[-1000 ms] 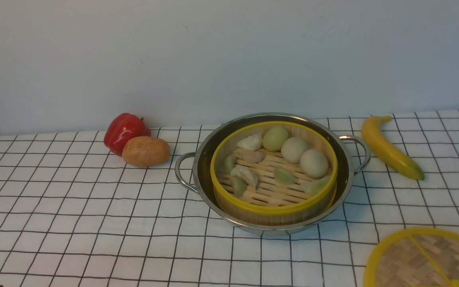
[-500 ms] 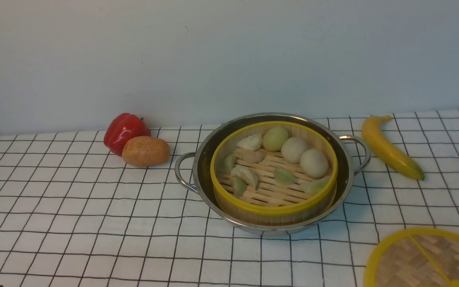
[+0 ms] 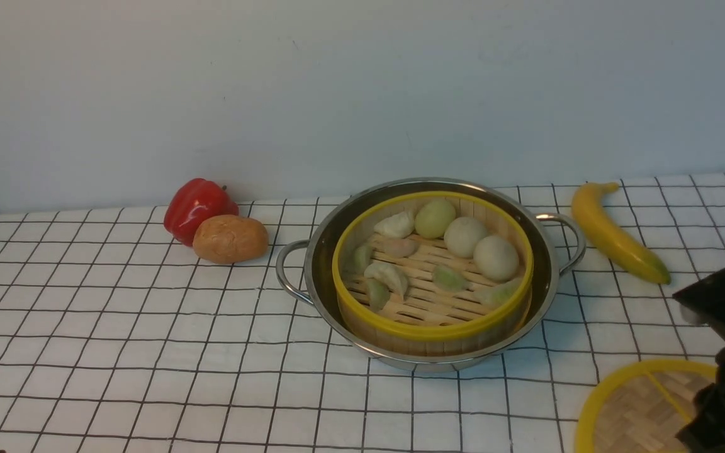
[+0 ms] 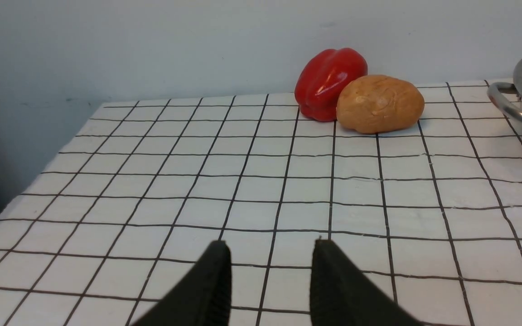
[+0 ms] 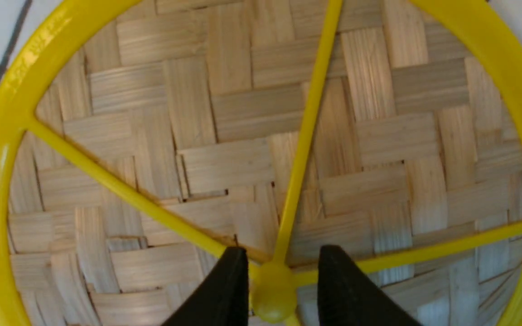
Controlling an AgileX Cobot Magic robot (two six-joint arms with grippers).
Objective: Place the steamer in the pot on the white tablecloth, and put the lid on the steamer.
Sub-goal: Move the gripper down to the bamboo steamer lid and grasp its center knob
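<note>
- The steamer (image 3: 432, 330) sits inside the pot (image 3: 313, 270), with steel wall showing round its yellow rim.
- Open white tablecloth (image 3: 117, 327) runs left of the pot; the pepper (image 3: 196, 207) and potato (image 3: 230, 239) touch far-left.
- The lid (image 3: 633, 409) lies flat near-right of the pot, apart from it.
- The right gripper (image 5: 282, 249) points down, its 2 fingers unclenched astride the lid's knob (image 5: 273, 294).
- The left gripper (image 4: 270, 242) hovers left of the pot, spread, grasping nothing.
</note>
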